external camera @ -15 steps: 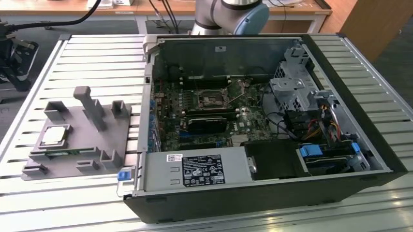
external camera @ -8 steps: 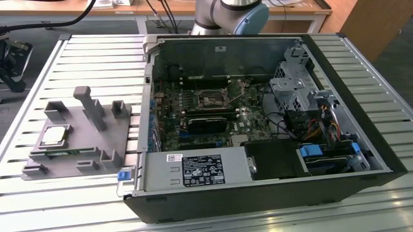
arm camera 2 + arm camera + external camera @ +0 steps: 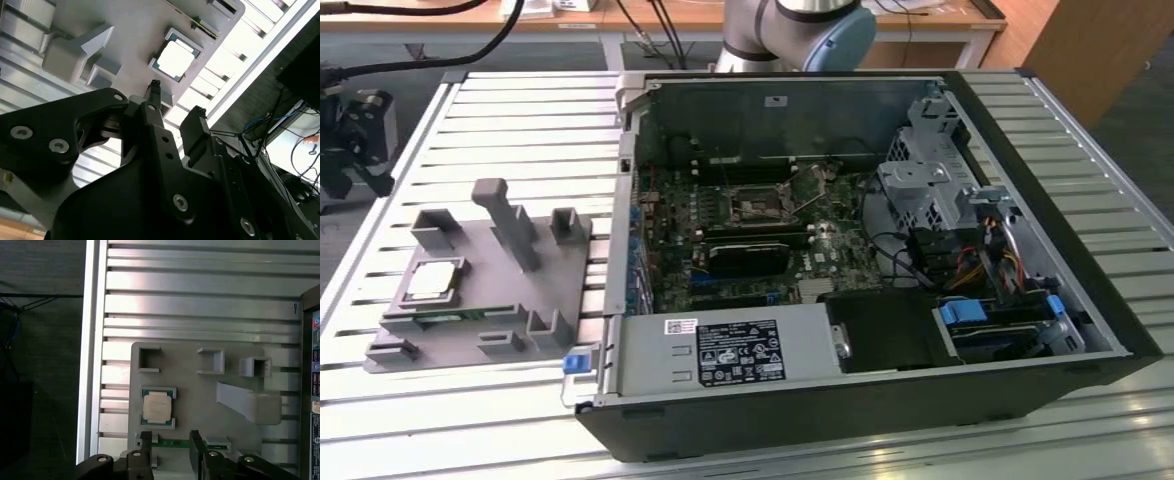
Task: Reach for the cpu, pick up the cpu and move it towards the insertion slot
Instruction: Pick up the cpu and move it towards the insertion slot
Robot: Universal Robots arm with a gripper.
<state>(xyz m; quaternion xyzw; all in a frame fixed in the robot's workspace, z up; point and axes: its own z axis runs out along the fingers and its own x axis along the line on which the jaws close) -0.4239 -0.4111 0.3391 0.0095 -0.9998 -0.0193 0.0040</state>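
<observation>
The cpu (image 3: 430, 280) lies flat in a pocket of a grey holder plate (image 3: 520, 290) on the slatted table, at the exterior view's left. Both wrist views look at it from above: a silvery square (image 3: 157, 406) with a green rim (image 3: 175, 60). My gripper (image 3: 170, 440) hovers above the plate's edge beside the cpu, apart from it. Its two black fingers (image 3: 155, 95) stand open with nothing between them. The insertion slot (image 3: 758, 205) is a shiny metal frame with a dark centre on the motherboard inside the open computer case.
A thin green memory stick (image 3: 175, 444) lies in the plate beside the cpu. Upright grey posts (image 3: 507, 225) rise from the plate. The case wall (image 3: 624, 200) stands between plate and motherboard. My black gripper hangs at the table's left edge.
</observation>
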